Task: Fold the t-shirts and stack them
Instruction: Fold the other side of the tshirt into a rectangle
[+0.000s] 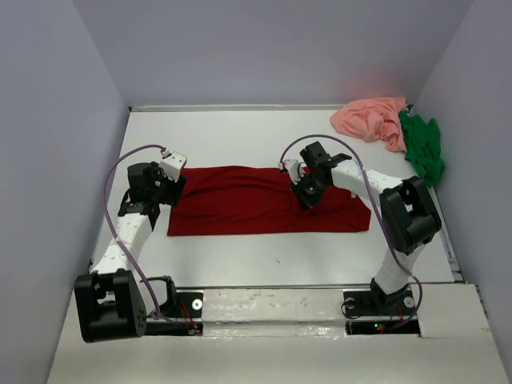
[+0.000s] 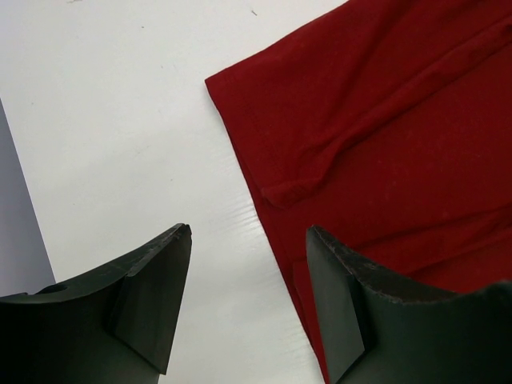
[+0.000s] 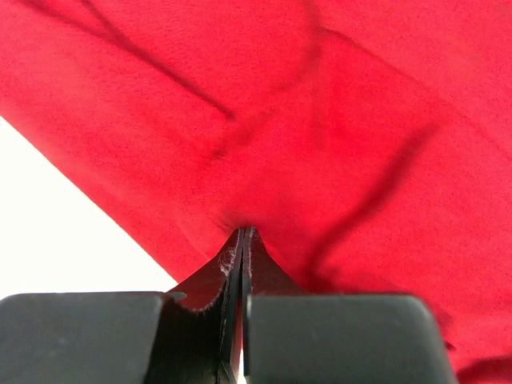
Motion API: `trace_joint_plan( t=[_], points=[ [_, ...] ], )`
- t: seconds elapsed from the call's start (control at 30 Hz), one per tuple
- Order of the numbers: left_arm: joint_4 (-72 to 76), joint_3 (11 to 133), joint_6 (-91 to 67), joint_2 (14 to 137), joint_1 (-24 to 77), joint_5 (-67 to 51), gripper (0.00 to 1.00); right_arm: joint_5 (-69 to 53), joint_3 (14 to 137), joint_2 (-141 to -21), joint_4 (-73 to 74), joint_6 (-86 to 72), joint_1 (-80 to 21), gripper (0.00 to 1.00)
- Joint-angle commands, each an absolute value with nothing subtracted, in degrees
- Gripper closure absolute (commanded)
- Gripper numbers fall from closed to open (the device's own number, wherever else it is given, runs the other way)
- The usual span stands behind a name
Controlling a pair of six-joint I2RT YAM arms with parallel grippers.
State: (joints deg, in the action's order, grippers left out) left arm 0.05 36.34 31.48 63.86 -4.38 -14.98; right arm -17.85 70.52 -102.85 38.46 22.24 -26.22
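Observation:
The dark red t-shirt (image 1: 256,204) lies spread across the middle of the table, folded into a long band. My left gripper (image 1: 173,189) is open over its left edge; in the left wrist view (image 2: 248,240) the shirt's edge (image 2: 384,144) runs between the fingers, with one finger over the cloth. My right gripper (image 1: 306,194) is shut and empty over the dark red cloth (image 3: 264,144) right of the shirt's middle, tips (image 3: 242,234) pressed together in the right wrist view. The salmon pink t-shirt (image 1: 372,118) and bright green t-shirt (image 1: 422,146) lie crumpled at the far right.
The white table (image 1: 240,136) is bounded by grey walls on the left, back and right. The pink and green shirts sit against the right wall. The arm bases stand at the near edge.

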Motion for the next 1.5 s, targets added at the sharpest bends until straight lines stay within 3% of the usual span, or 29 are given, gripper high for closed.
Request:
trace_joint_plan(
  t=[0.0, 0.73, 1.47],
  points=[
    [0.70, 36.39, 31.99, 62.05, -4.83, -16.08, 0.29, -19.51, 71.98, -103.71, 39.81, 21.88, -29.26, 1.00],
    [0.26, 36.48, 32.17, 62.14, -5.54, -16.61, 0.29, -10.11, 73.21, -100.98, 40.34, 23.55, -29.88, 1.00],
    [0.09, 36.39, 32.34, 61.35, -5.98, -17.93, 0.29, -2.29, 64.95, -99.67, 34.98, 23.20, -29.88, 1.00]
  ],
)
